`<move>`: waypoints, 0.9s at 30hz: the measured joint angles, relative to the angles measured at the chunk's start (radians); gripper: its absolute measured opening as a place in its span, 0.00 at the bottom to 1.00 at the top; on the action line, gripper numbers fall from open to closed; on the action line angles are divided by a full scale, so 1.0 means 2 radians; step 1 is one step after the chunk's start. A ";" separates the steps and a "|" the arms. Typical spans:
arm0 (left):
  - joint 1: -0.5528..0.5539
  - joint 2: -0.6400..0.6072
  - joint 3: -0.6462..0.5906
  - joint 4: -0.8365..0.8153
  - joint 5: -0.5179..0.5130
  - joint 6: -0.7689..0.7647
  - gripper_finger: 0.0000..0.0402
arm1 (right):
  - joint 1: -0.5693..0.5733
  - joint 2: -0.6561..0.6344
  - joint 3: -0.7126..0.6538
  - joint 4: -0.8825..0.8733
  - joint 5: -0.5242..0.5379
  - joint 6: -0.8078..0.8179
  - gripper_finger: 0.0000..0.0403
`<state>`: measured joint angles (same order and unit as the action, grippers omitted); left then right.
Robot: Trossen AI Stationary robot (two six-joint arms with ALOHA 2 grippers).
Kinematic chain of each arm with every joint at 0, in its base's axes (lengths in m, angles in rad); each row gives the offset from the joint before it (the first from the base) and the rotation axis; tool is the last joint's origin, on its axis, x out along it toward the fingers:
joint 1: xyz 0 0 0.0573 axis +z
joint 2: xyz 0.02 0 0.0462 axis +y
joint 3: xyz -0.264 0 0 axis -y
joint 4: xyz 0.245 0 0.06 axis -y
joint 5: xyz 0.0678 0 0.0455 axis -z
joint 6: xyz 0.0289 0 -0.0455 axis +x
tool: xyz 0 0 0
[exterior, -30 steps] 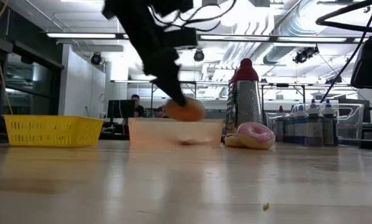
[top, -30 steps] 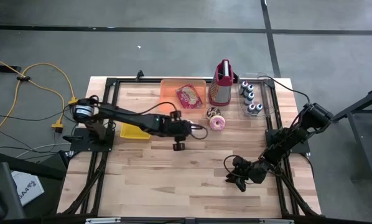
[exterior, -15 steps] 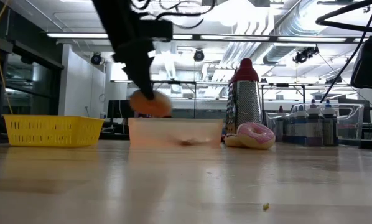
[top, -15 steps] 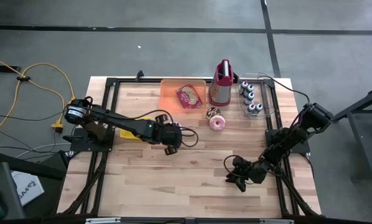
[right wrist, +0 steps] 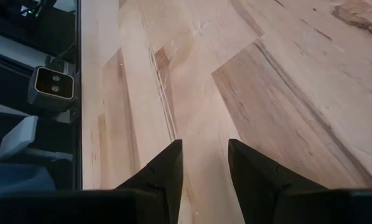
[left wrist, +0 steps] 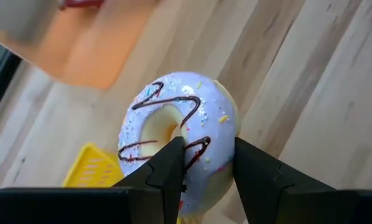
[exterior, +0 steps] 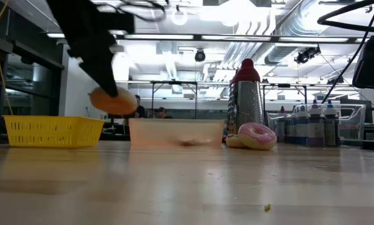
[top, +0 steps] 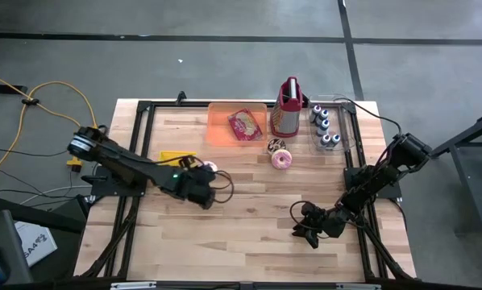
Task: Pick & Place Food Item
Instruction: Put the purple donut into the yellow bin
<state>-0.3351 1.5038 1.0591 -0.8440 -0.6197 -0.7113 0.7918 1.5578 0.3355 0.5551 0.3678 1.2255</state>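
Observation:
A donut (left wrist: 180, 118) with pale icing and dark drizzle is held above the table by my left gripper (left wrist: 206, 163), which is shut on it. In the high view, the donut (top: 209, 167) hangs just right of the yellow basket (top: 175, 156). The low view shows the donut (exterior: 114, 101) clear of the wood, above the right end of the basket (exterior: 52, 131). My right gripper (top: 307, 229) rests low near the table's front right. It stands open with only bare wood between its fingers (right wrist: 167, 168). My left gripper pinches the donut's ring (left wrist: 206, 144) between its two fingers. One finger (left wrist: 168, 167) is at the hole's edge and the other (left wrist: 255, 171) is on the outer rim. The fingers slant down from the table's left. The donut is lifted clear, icing side toward the wrist.
An orange tray (top: 218, 129) with a food packet stands at the far middle. To its right are a red-topped grater (top: 287, 109) and a clear bin of bottles (top: 325, 127). A pink donut (top: 282, 159) and another one lie in front of the grater.
My left gripper has carried the donut from in front of the orange tray toward the table's left, up to the yellow basket. It rolled about its own axis on the way and stayed shut on the donut. The donut stays clear of the table.

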 joint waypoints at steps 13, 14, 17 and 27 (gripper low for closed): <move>-0.060 -0.093 -0.058 -0.097 -0.091 -0.118 0.30 | 0.000 0.000 0.000 0.001 0.004 0.006 0.29; -0.064 -0.093 -0.062 -0.107 -0.094 -0.133 0.30 | 0.000 0.000 0.000 0.001 0.004 0.006 0.29; -0.076 -0.093 -0.078 -0.111 -0.095 -0.162 0.30 | 0.000 0.000 0.000 0.001 0.004 0.006 0.29; -0.101 -0.093 -0.140 -0.113 -0.095 -0.243 0.30 | 0.000 0.000 0.000 0.001 0.004 0.006 0.29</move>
<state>-0.5369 1.3170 0.7785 -1.0698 -0.8094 -1.1975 0.7918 1.5578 0.3355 0.5579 0.3752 1.2373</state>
